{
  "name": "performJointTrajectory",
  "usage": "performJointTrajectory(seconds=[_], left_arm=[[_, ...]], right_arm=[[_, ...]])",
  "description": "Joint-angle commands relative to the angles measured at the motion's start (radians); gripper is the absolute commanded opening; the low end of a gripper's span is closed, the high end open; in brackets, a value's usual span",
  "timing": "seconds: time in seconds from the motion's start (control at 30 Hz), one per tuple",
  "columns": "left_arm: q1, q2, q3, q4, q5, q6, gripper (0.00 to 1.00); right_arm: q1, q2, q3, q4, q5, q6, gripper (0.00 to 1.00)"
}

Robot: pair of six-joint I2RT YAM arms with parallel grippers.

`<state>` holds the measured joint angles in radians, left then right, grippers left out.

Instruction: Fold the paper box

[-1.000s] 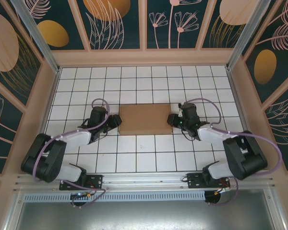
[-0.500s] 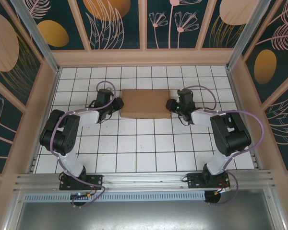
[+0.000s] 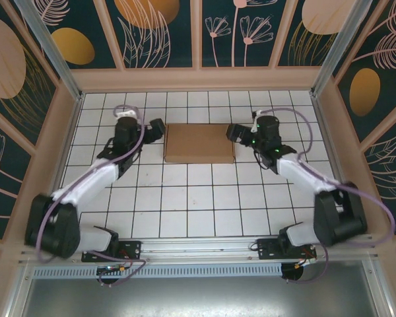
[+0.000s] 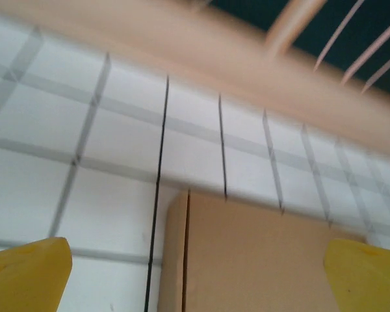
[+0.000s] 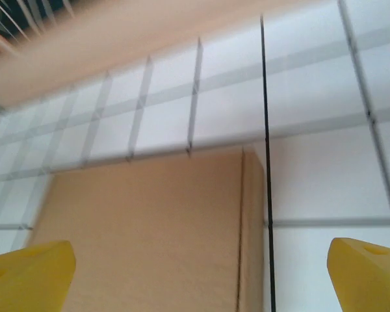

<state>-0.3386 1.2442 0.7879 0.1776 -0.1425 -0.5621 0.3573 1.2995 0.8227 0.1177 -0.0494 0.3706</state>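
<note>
White tiled table [image 3: 198,205] with black grid lines takes up most of the top view. The paper box [image 3: 198,143] sits on it in the upper middle of the frame, folded into a shallow, closed box: plain brown cardboard, a neat rectangle. Both wrist shots are pretty blurry, and the bottom edge cuts off the box's near end. You can still make out a seam running along one side. Left claw [image 3: 157,127] and right claw [image 3: 233,133] sit just beside its short ends, both spread wide and gripping nothing.
</note>
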Motion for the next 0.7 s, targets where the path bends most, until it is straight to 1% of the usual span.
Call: performJointTrajectory(seconds=[0.0, 0.03, 0.07, 0.1, 0.13, 0.17, 0.2, 0.23, 0.3, 0.33, 0.37, 0.4, 0.43, 0.47, 0.5, 0.53, 0.6, 0.63, 0.67], left_arm=[[0.001, -0.183, -0.187, 0.108, -0.267, 0.047, 0.99], [0.001, -0.233, -0.247, 0.173, -0.281, 0.102, 0.99], [0.001, -0.276, -0.314, 0.257, -0.269, 0.192, 0.99], [0.0, -0.3, -0.366, 0.327, -0.257, 0.298, 0.99], [0.001, -0.308, -0.426, 0.401, -0.258, 0.408, 0.99], [0.001, -0.302, -0.471, 0.444, -0.271, 0.472, 0.99], [0.001, -0.286, -0.498, 0.466, -0.274, 0.519, 0.99], [0.002, -0.263, -0.525, 0.48, -0.298, 0.55, 0.99], [0.01, -0.231, -0.571, 0.514, -0.37, 0.543, 0.99], [0.026, -0.218, -0.6, 0.559, -0.358, 0.542, 0.99], [0.05, -0.206, -0.627, 0.61, -0.313, 0.558, 0.99], [0.071, -0.187, -0.643, 0.655, -0.284, 0.562, 0.99], [0.095, -0.157, -0.646, 0.689, -0.278, 0.562, 0.99], [0.109, -0.117, -0.633, 0.71, -0.307, 0.559, 0.99], [0.113, -0.087, -0.617, 0.714, -0.322, 0.568, 0.99], [0.117, -0.054, -0.618, 0.778, -0.337, 0.575, 0.99], [0.129, 0.005, -0.664, 1.01, -0.353, 0.54, 0.99], [0.141, 0.045, -0.68, 1.116, -0.333, 0.529, 0.99], [0.142, 0.07, -0.664, 1.117, -0.305, 0.561, 0.99]], right_arm=[[0.035, -0.145, -0.071, 0.023, 0.187, -0.077, 0.99], [0.046, -0.173, -0.094, 0.041, 0.251, -0.104, 0.99], [0.053, -0.201, -0.123, 0.072, 0.325, -0.13, 0.99], [0.052, -0.224, -0.162, 0.113, 0.365, -0.159, 0.99], [0.047, -0.248, -0.215, 0.186, 0.379, -0.218, 0.99], [0.042, -0.266, -0.275, 0.296, 0.381, -0.296, 0.99], [0.039, -0.278, -0.344, 0.398, 0.384, -0.382, 0.99], [0.036, -0.284, -0.423, 0.51, 0.419, -0.465, 0.99], [0.01, -0.266, -0.572, 0.749, 0.567, -0.521, 0.99], [-0.017, -0.251, -0.637, 0.86, 0.615, -0.522, 0.99], [-0.047, -0.237, -0.699, 0.96, 0.599, -0.538, 0.99], [-0.078, -0.226, -0.742, 1.025, 0.541, -0.564, 0.99], [-0.116, -0.207, -0.776, 1.05, 0.469, -0.567, 0.99], [-0.157, -0.181, -0.782, 1.042, 0.451, -0.519, 0.99], [-0.189, -0.158, -0.785, 1.051, 0.461, -0.472, 0.99], [-0.202, -0.147, -0.781, 1.059, 0.473, -0.457, 0.99], [-0.25, -0.127, -0.812, 1.168, 0.366, -0.445, 0.99], [-0.287, -0.1, -0.84, 1.26, 0.323, -0.412, 0.99], [-0.329, -0.052, -0.861, 1.369, 0.28, -0.358, 0.99]])
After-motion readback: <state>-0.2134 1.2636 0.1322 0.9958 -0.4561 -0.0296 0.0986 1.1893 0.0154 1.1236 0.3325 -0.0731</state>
